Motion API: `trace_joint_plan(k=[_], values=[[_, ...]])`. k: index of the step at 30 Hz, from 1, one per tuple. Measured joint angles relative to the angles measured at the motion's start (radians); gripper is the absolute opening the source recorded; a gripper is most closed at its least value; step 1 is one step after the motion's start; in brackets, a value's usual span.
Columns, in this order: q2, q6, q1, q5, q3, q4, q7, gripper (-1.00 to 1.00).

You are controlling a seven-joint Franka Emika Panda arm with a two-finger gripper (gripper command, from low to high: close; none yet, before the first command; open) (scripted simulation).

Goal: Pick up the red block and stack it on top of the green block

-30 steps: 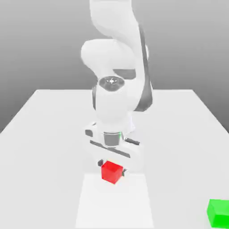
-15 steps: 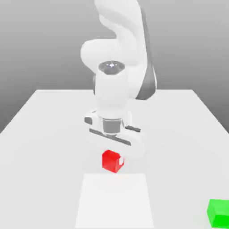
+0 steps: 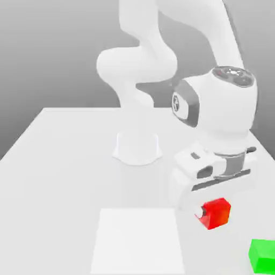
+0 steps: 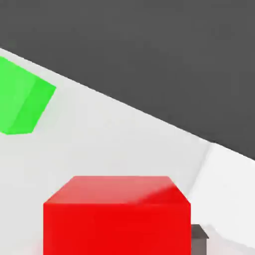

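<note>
Nearest the camera in the exterior view, the green block [image 3: 262, 255] sat on the table [image 3: 64, 177] at the near right corner, partly cut off by the picture's edge. A paler rectangular patch [image 3: 138, 240] lay on the table surface at the near middle, to the exterior view's left of both blocks.

A little farther back, and up to the exterior view's left of the green block, the red block [image 3: 217, 212] hung clear of the table, gripped in the jaws of the gripper [image 3: 214, 214]. The jaws were clenched on the red block, one white finger [image 3: 200, 214] showing against its left face. The cube sat directly under the white hand, tilted slightly with the wrist. The red and green blocks were near each other but apart, with bare table between them.

In the hand view the red block [image 4: 117, 214] stood large and close between the jaws, with a dark finger pad [image 4: 199, 238] just beside its edge. Beyond it the green block [image 4: 22, 97] rested on the table [image 4: 114, 139], apart from the red one.

Farther back, the arm's wrist and forearm [image 3: 220, 105] rose above the gripper on the right side. At the far middle the white base [image 3: 137, 146] stood on the table, with the arm's upper links curving above it.
</note>
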Motion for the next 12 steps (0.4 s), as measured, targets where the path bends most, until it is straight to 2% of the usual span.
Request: trace_joint_plan(k=[4,8,9,12], values=[[0.09,-0.058,0.045,-0.051,0.058,0.14,-0.146,-1.0],[0.225,0.035,0.084,-0.121,0.031,0.177,-0.136,-1.0],[0.244,0.051,0.09,-0.129,0.024,0.18,-0.131,1.0],[0.244,0.051,0.09,-0.129,0.024,0.18,-0.131,1.0]])
